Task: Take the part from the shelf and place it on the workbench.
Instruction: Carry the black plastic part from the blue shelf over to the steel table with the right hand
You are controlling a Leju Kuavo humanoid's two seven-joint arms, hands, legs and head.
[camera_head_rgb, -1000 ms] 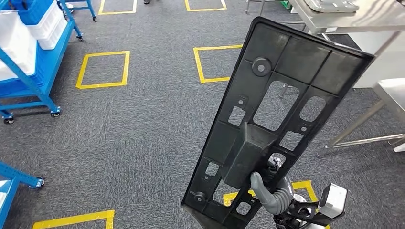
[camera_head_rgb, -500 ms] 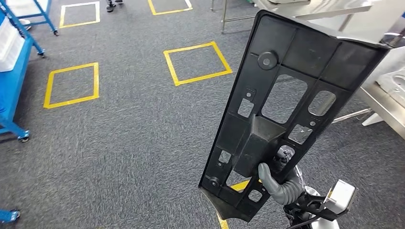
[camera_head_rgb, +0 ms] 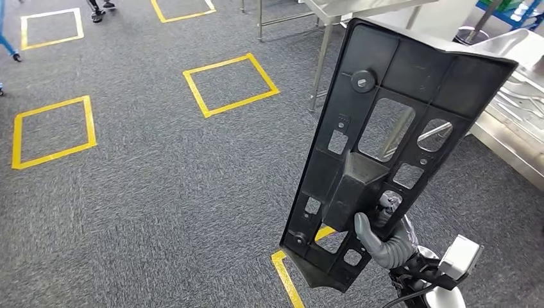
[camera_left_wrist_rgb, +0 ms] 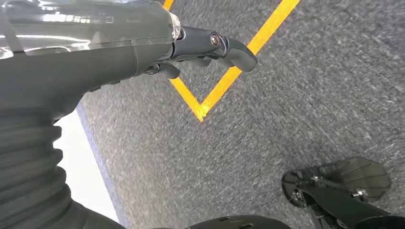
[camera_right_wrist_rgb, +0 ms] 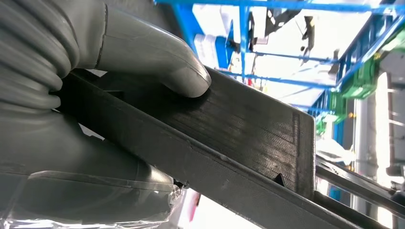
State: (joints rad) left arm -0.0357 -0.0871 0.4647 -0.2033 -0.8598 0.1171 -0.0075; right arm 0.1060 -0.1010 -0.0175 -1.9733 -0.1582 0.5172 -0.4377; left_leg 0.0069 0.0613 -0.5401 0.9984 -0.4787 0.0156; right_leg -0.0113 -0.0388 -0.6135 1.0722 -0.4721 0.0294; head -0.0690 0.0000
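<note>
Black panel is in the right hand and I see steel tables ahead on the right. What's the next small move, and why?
Probably keep turning right toward the steel workbench. The right hand grips the black panel near its lower end, upright above the carpet, and the bench lies off to the right, so the panel is not yet over it.

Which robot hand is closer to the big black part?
Right. The right hand grips the black plastic part near its lower end, thumb pressed on it. The left hand hangs over the carpet, holding nothing.
</note>
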